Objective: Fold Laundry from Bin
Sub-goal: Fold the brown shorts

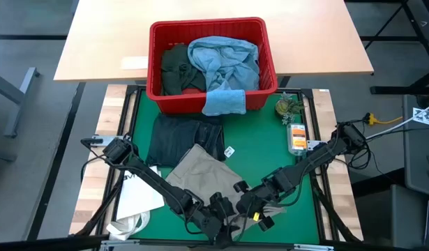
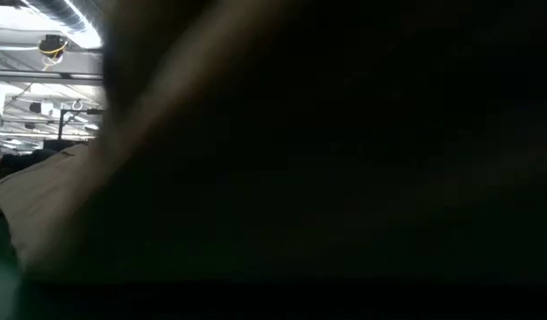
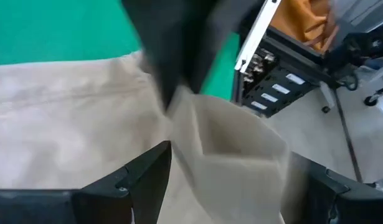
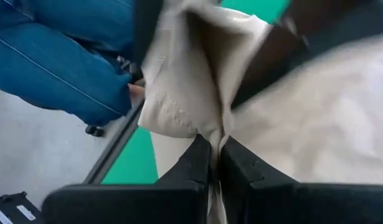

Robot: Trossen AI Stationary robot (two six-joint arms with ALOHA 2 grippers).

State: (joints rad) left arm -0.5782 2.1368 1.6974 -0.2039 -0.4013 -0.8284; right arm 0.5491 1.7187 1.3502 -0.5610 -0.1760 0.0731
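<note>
You're early on: your right gripper (image 4: 215,163) is pinched on the tan trousers (image 1: 200,171) at the table's near edge, your left gripper (image 3: 231,180) gapes empty beside it, and most laundry waits in the red bin (image 1: 266,35).

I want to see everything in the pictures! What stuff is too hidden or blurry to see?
- Low view: something dark and blurred against the lens hides nearly the whole table.
- High view: the arms cover the khaki trousers' near edge.
- High view: the red bin hides whatever lies under the light blue garment.
- Right wrist view: a person's jeans are cut off by the edge.
</note>
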